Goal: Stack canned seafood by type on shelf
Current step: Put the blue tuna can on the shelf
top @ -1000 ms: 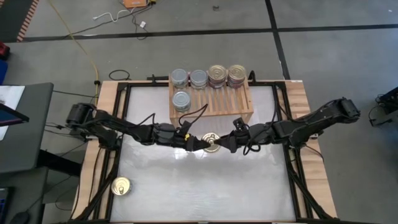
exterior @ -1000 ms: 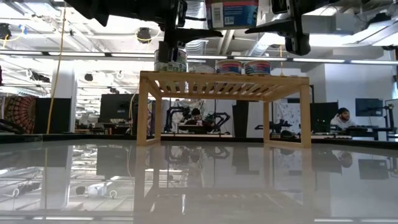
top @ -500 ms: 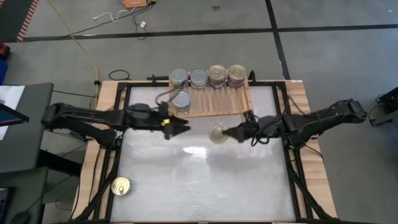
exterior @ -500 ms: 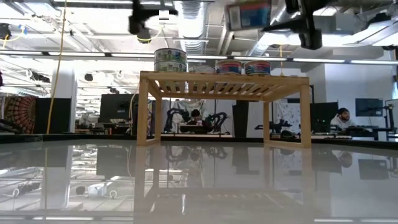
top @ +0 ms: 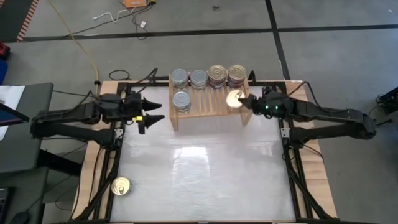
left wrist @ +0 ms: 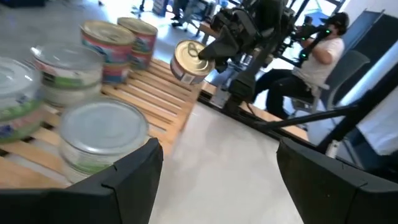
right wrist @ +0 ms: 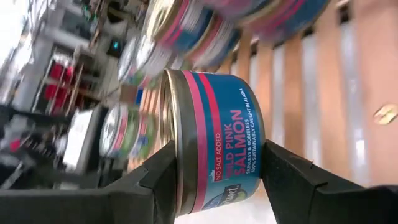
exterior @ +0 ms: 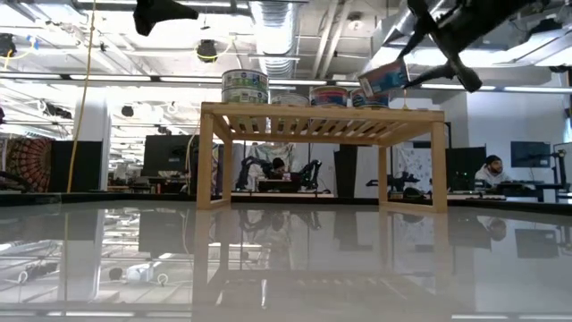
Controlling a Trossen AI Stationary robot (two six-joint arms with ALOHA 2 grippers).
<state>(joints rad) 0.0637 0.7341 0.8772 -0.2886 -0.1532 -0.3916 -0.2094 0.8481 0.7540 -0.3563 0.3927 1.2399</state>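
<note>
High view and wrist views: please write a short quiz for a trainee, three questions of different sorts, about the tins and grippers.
1. True or false: the right gripper holds a blue-and-pink round salmon tin above the light-wood slatted shelf.
2. Fill in: the left gripper is ___ and empty.
3. Where is the lone gold-lidded tin? A: on the shelf. B: on the white table, far from the shelf. C: in the left gripper.
Key: 1 true; 2 open; 3 B.

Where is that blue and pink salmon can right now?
The salmon can is held tilted in the right gripper, above the right end of the wooden shelf, just in front of the two gold-lidded stacks in the high view.
</note>
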